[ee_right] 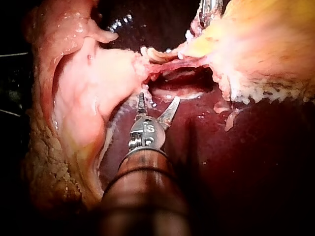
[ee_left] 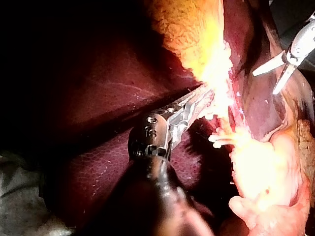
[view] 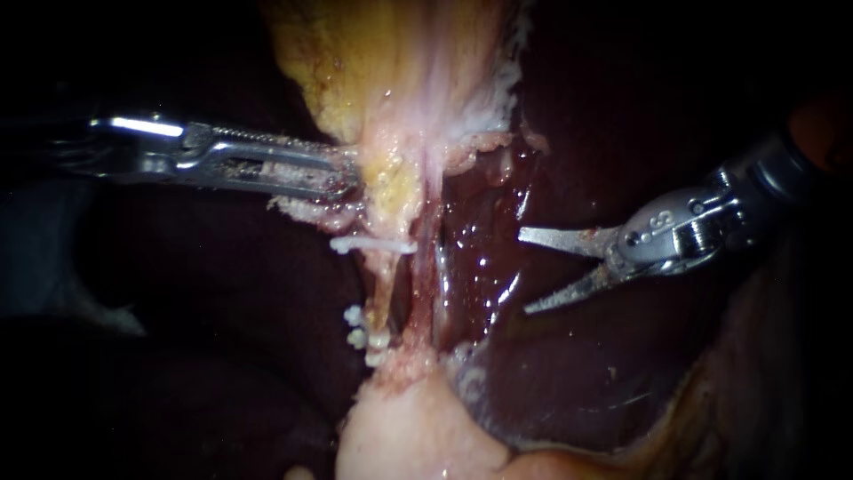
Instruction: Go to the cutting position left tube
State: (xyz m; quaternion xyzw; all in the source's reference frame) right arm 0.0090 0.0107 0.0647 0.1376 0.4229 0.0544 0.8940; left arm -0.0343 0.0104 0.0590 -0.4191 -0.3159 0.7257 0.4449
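While the dark red, glistening liver spreads behind and to the right of the left tube, the yellow-and-pale, fatty gallbladder hangs stretched directly above that tube. Next in bulk, the slender steel left instrument comes in level, above and to the left of the tube. Its claw pinches the frayed lower edge of the gallbladder and holds it taut. The bladed steel right instrument sits well apart to the right of the tube, over bare liver, its claw spread wide and pointing toward the tube. The thin, pale pink left tube runs upright and exposed, with one white plastic clip across its upper end and a cluster of white clips at its lower end. I judge the set-up complete but the approach largely undone: the blades have yet to cross the gap and straddle the bare stretch between the clips.
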